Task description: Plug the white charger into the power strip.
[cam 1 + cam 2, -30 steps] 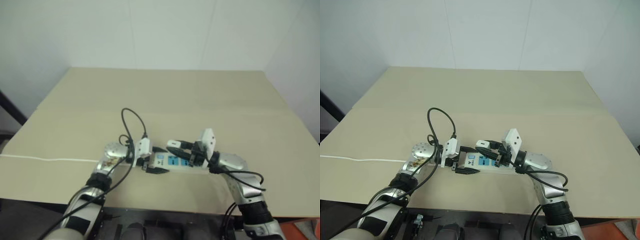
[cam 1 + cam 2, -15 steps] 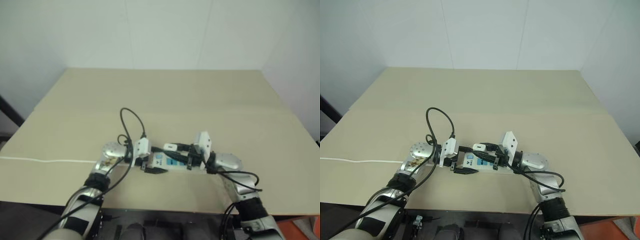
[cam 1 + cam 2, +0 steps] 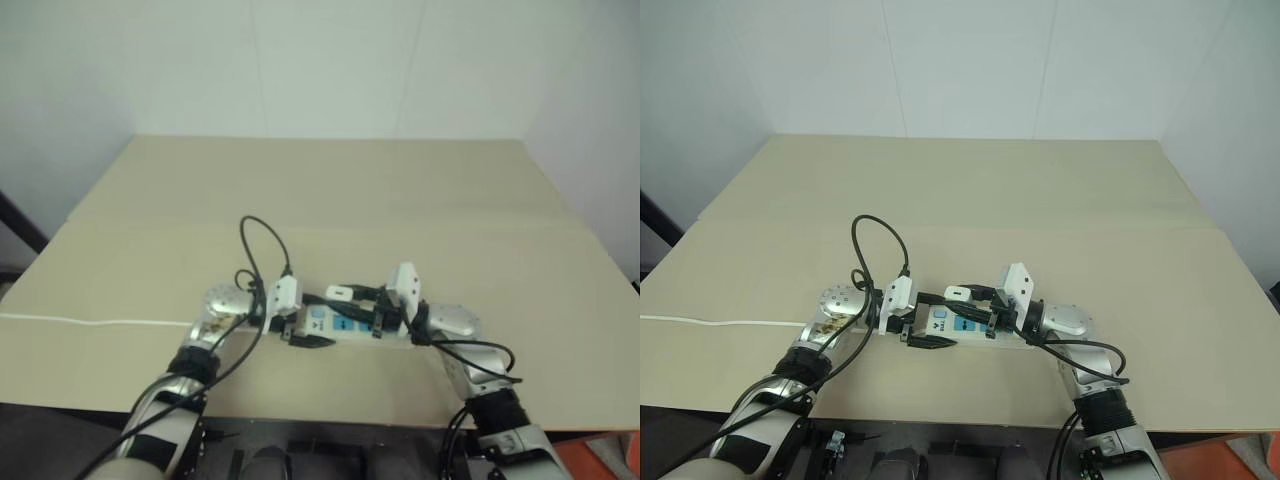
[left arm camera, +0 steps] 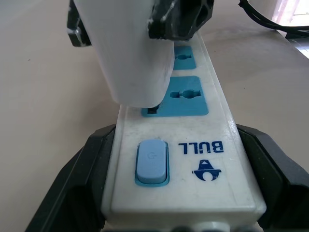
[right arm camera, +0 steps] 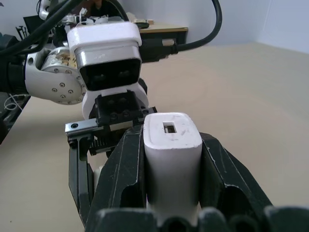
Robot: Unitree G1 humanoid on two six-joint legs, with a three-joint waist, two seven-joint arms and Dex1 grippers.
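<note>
We hold charger (image 5: 171, 150) clenched in right gripper (image 5: 169, 193), fingers on its two side faces. USB face points up, prong end toward strip (image 4: 186, 159). Charger sits over socket panel nearest switch (image 4: 152, 162), touching or nearly seated; prongs hidden.

Left gripper (image 4: 159, 212) clamped on switch end of strip, pinning it to table (image 3: 970, 190).

Strip's long axis runs left-right across our front.

We judge charger light, rigid, smooth-sided: may slip or tilt under push. Best hold stays mid-body, press straight along prongs.
</note>
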